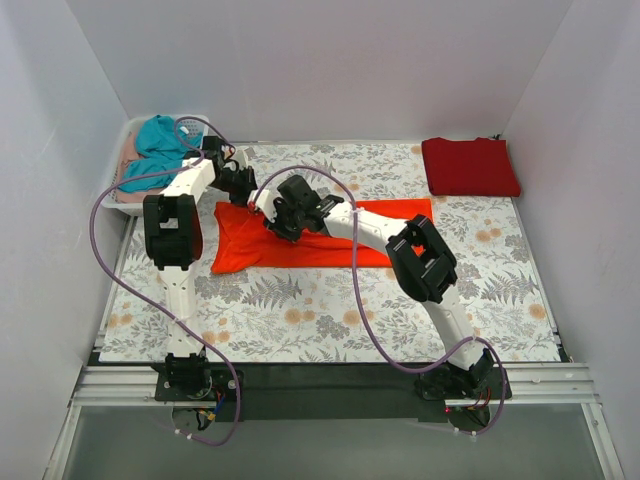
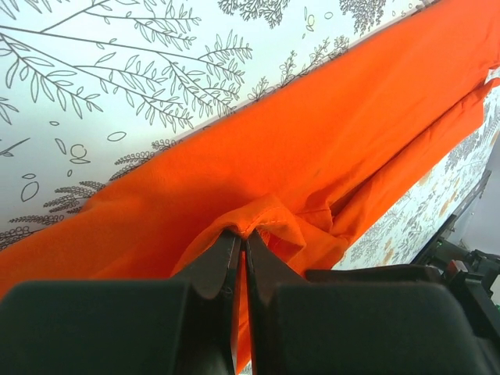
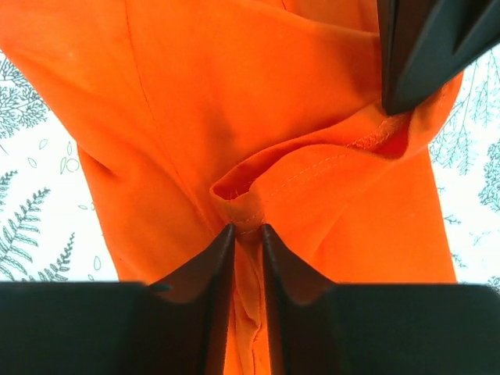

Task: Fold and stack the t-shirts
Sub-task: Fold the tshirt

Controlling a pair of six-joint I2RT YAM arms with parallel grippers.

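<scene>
Your left gripper [image 2: 243,248] and right gripper [image 3: 247,234] both clamp thin folds of shirt [image 2: 328,141]; pull unevenly and one pinch may slip.

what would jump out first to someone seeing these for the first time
The bright orange-red t-shirt stretched across the middle of the fern-print table, with the left pincer and right pincer both pinching folds of cloth near its left end. Next comes the crimson t-shirt, folded at the far right corner, and the teal garment heaped at the far left corner.
</scene>
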